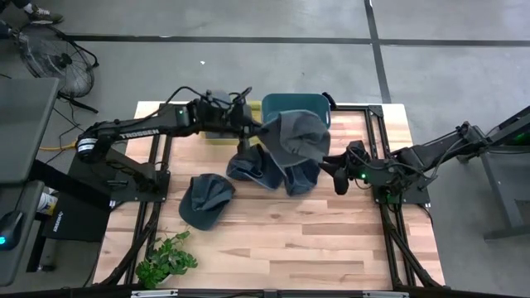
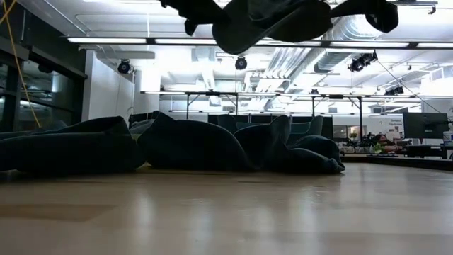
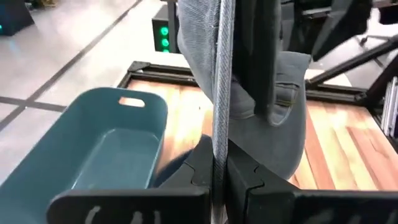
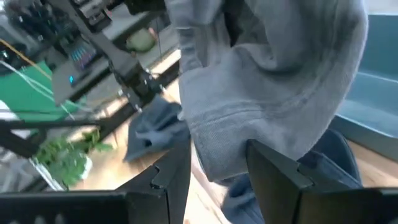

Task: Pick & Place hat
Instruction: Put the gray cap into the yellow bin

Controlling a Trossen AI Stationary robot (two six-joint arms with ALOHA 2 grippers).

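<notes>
1. High view: the wooden counter (image 1: pixel 273 240) sits on grey floor, with a fan (image 1: pixel 58 62) off its far left corner and a plant (image 1: pixel 166 261) at its near left edge. The left gripper (image 1: pixel 258 130) holds a grey hat (image 1: pixel 298 136) up in the air beside the teal bin (image 1: pixel 294 105) at the counter's far edge. The right gripper (image 1: pixel 331 170) is at the hat's other side. Three more hats lie on the boards: one (image 1: pixel 204 199) alone to the left, two (image 1: pixel 273 170) bunched under the lifted one. The near half of the counter is bare wood.

2. Low view: the lying hats (image 2: pixel 191 145) form a dark row across the counter, and the lifted hat (image 2: pixel 272 21) hangs well clear above them. Behind is a bright office with ceiling lights.

3. Left wrist view: the left fingers (image 3: pixel 245 183) are clamped tight on the hat's fabric (image 3: pixel 214 68), which hangs in a thin fold. The bin (image 3: pixel 106 149) lies open just beside.

4. Right wrist view: the right fingers (image 4: pixel 273 171) stand parted around the hat's lower edge (image 4: pixel 249 124); whether they pinch it, I cannot tell. The plant (image 4: pixel 62 155) shows beyond.
</notes>
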